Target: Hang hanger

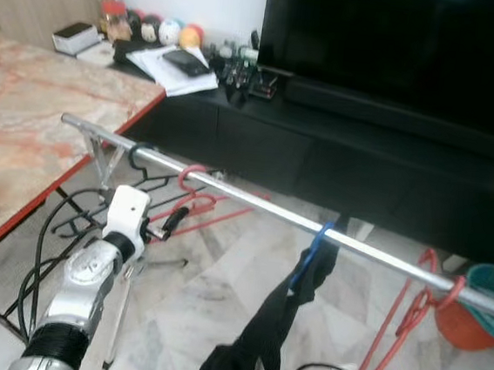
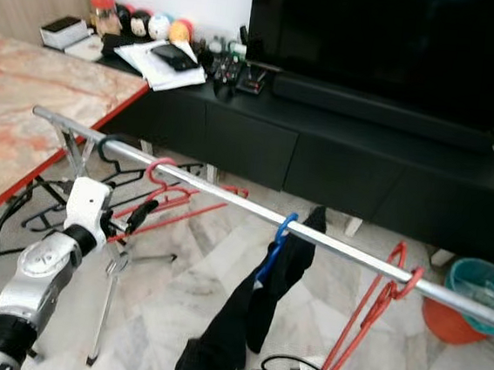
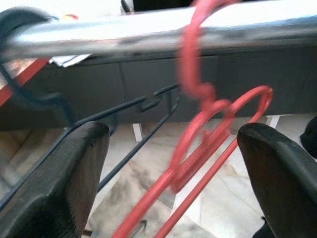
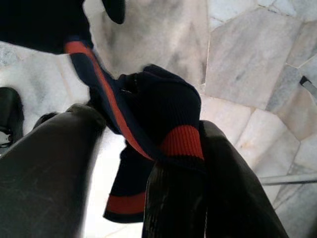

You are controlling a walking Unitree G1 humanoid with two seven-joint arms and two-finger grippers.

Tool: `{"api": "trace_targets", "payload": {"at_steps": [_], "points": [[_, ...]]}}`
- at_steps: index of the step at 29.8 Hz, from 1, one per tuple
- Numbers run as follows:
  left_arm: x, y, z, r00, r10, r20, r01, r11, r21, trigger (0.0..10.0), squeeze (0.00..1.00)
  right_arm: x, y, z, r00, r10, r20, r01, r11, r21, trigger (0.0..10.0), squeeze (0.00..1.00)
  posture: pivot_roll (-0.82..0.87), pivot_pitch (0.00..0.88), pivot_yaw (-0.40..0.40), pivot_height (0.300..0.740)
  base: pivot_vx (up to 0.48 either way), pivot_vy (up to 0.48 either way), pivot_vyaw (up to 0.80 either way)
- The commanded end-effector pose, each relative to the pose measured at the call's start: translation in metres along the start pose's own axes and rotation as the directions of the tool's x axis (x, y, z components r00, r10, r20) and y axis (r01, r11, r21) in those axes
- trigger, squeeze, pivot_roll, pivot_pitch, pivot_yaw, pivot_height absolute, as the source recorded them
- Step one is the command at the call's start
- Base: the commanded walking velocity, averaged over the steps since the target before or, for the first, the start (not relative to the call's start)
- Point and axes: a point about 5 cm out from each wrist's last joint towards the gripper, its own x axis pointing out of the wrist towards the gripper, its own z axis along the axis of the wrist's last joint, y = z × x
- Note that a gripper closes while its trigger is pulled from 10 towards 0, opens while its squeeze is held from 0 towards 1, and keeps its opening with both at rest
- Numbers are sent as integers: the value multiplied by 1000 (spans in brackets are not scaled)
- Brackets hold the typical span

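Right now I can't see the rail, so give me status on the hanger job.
Left gripper open, red hanger between its fingers, hooked on rail. Right gripper open at dark red-striped garment. Black hanger hangs alongside.

A silver rail (image 1: 254,201) carries red hangers (image 1: 195,199), a dark one (image 1: 143,168) and a blue one (image 1: 313,248) with black cloth (image 1: 268,327). Navy, red-striped fabric (image 4: 148,124) shows over grey-white marble floor (image 4: 247,59).
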Motion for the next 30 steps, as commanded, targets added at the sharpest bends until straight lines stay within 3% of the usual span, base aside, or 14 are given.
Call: {"api": "trace_targets", "payload": {"at_steps": [1,10,15,17,30], "points": [[1,-2,0,1000,-12,-11,12,1000,8,10000,0,0,-2,2,1000,-4,3,4,1000,-2,10000,0,52,0,-62,740,0,0,0],[5,8,-6,998,-4,-65,7,999,40,10000,0,0,-2,2,1000,0,3,0,1000,-8,10000,0,50,0,-64,740,0,0,0],[12,14,-8,995,-3,-95,5,1000,20,10000,0,0,-3,2,1000,0,2,0,1000,-8,10000,0,45,0,-64,740,0,0,0],[17,15,-9,994,-18,-110,15,999,-33,10000,0,0,-3,2,1000,0,2,0,1000,-8,10000,0,45,0,-64,740,0,0,0],[19,17,-10,992,-15,-125,11,999,-33,10000,0,0,-3,2,1000,0,2,0,1000,-8,10000,0,45,0,-64,740,0,0,0]]}}
